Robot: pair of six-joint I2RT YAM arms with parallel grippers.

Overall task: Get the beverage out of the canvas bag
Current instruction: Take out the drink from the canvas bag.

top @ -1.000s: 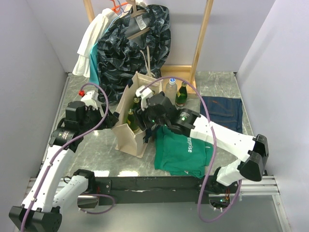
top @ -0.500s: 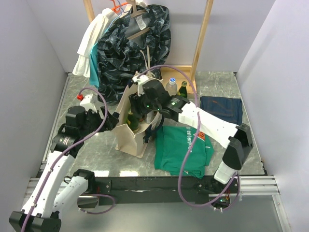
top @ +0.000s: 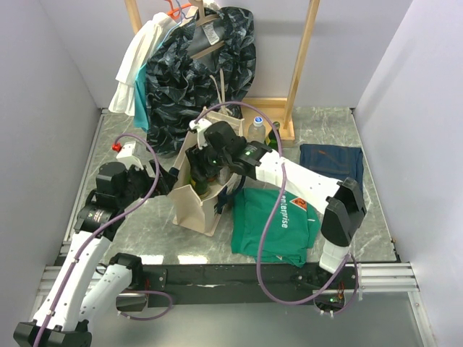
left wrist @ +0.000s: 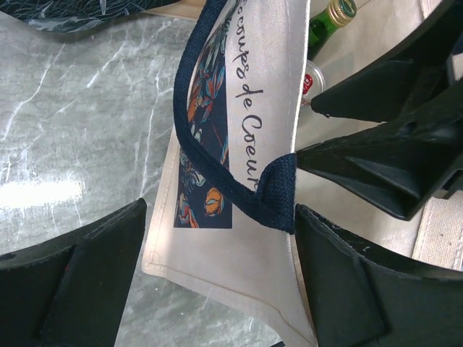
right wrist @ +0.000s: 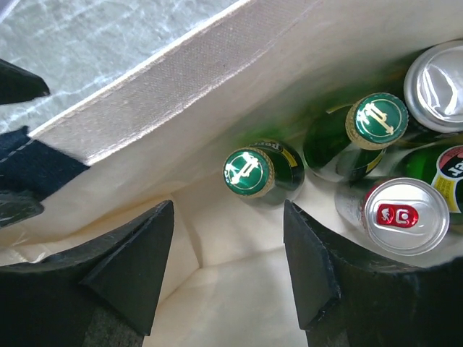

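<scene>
Two grippers work at the canvas bag (top: 194, 210), which stands upright left of centre on the worktop (top: 141, 228) in the top view.

Left gripper (left wrist: 221, 217): jaws wide, straddling the bag's outer wall at the navy strap (left wrist: 278, 195). One finger looks to touch the strap; no clamp on the cloth as far as I can tell.

Right gripper (right wrist: 228, 210): down in the bag's mouth, jaws partly apart, nothing between them.

Contents in the right wrist view, left to right: green bottle (right wrist: 247, 172), second green bottle (right wrist: 380, 119), red-tabbed can (right wrist: 405, 215), silver can (right wrist: 443, 76) at upper right. All stand upright with tops toward the camera, so each long axis runs along the gripper's line of approach. The nearest green bottle's cap sits just above the gap between the fingers, a touch right of centre.

Judgement: the right arm is the one placed for the pick. It needs a short advance up-frame and slightly right to bring the neck between the fingers. The left arm is outside the bag, steadying at best.
</scene>
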